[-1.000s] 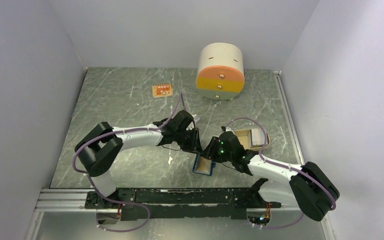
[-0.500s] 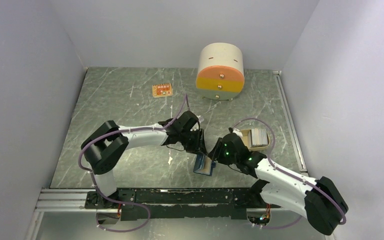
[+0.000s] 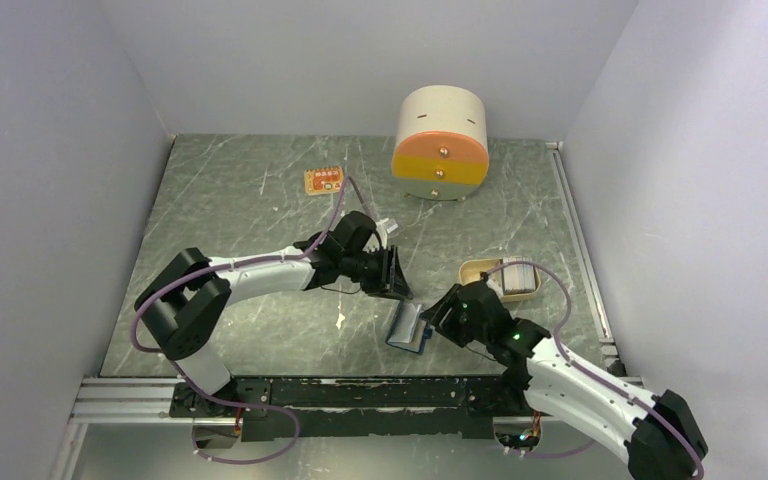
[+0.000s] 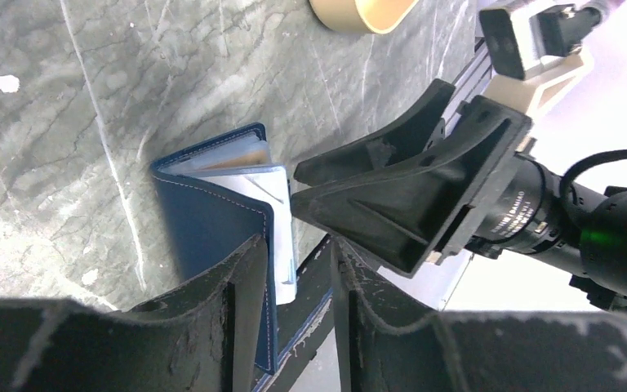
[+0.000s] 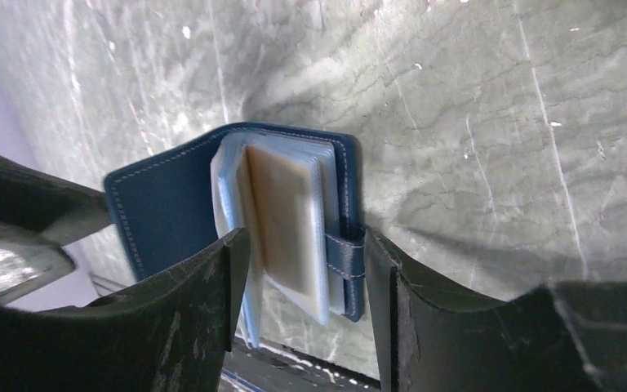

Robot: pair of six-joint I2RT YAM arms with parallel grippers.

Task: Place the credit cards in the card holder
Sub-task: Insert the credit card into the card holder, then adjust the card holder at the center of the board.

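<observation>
Your table (image 3: 230, 220) bears a drawer unit (image 3: 441, 145) at 1 o'clock and a tag (image 3: 324, 181) at 11. The card holder (image 3: 406, 327) (lying open) is at 5, a tray (image 3: 480, 270) at 3.

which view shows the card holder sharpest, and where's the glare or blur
Right wrist: card holder sharp and close, bright sheen on the table above it, right hand's fingers dark and soft. Left wrist: right side washed out pale, left hand's fingers dark and underlit. Top external: even soft light, no glare, holder small.

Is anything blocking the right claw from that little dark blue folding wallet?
Nothing visible does. The dark navy folding card holder lies half open just ahead of the right gripper, whose fingers are spread; the left gripper sits farther back, off to the side.
</observation>
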